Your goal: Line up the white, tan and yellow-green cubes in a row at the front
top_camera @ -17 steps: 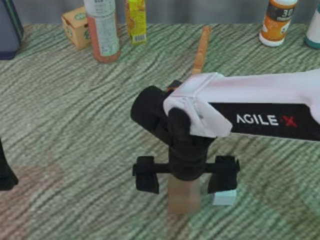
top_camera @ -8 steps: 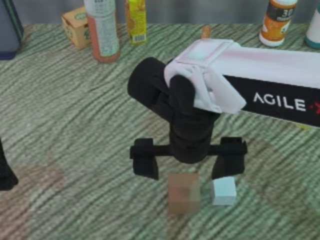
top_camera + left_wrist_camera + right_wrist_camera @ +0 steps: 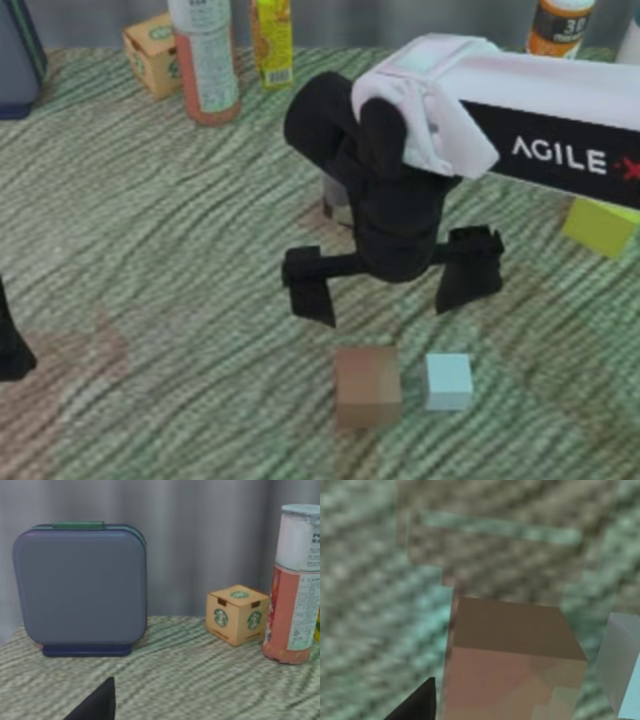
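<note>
The tan cube [image 3: 368, 386] and white cube [image 3: 449, 381] are set side by side at six o'clock on the surface [image 3: 150, 250]. The yellow-green cube [image 3: 598, 226], at three o'clock, is judged rigid and light, best gripped across flat opposite faces. The right gripper [image 3: 390, 290] is held above, fingers spread and empty. The left gripper [image 3: 12, 350] is parked at nine o'clock; its state cannot be told.

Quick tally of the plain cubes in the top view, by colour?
Tan-brown matte cube: 1
Small pale bluish-white cube: 1
Lime yellow-green cube: 1
Total: 3
</note>
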Controlling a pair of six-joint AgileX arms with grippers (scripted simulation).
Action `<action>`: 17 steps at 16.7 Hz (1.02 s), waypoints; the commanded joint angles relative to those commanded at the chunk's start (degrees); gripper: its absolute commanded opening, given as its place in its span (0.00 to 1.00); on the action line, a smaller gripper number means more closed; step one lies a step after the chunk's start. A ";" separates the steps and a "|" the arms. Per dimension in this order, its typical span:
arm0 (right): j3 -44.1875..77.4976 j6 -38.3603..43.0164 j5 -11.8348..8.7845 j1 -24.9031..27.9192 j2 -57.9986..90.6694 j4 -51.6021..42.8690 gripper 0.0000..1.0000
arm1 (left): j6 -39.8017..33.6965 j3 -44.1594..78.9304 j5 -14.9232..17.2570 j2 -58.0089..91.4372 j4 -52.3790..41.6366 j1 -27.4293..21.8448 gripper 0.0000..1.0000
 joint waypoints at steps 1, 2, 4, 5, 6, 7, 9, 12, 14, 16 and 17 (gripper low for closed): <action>1.32 -3.83 -0.04 -1.80 1.04 -0.62 1.00 | 0.00 0.00 0.00 0.00 0.00 0.00 1.00; 2.66 -8.04 -0.09 -3.80 2.13 -1.28 1.00 | 0.00 0.00 0.00 0.00 0.00 0.00 1.00; 5.36 -17.68 -0.20 -8.27 4.40 -2.70 1.00 | 0.00 0.00 0.00 0.00 0.00 0.00 1.00; 6.69 -23.08 -0.25 -10.69 5.54 -3.43 1.00 | 0.00 0.00 0.00 0.00 0.00 0.00 1.00; 8.03 -28.80 -0.30 -13.19 6.67 -4.16 1.00 | 0.00 0.00 0.00 0.00 0.00 0.00 1.00; 9.37 -34.76 -0.33 -15.74 7.79 -4.88 1.00 | 0.00 0.00 0.00 0.00 0.00 0.00 1.00; 12.05 -47.01 -0.36 -20.89 9.89 -6.23 1.00 | 0.00 0.00 0.00 0.00 0.00 0.00 1.00; 15.81 -64.09 -0.39 -28.31 12.25 -7.69 1.00 | 0.00 0.00 0.00 0.00 0.00 0.00 1.00; 17.95 -73.21 -0.44 -32.73 13.12 -8.17 1.00 | 0.00 0.00 0.00 0.00 0.00 0.00 1.00; 19.64 -79.95 -0.53 -36.41 13.48 -8.32 1.00 | 0.00 0.00 0.00 0.00 0.00 0.00 1.00; 20.30 -82.42 -0.58 -37.85 13.54 -8.32 1.00 | 0.00 0.00 0.00 0.00 0.00 0.00 1.00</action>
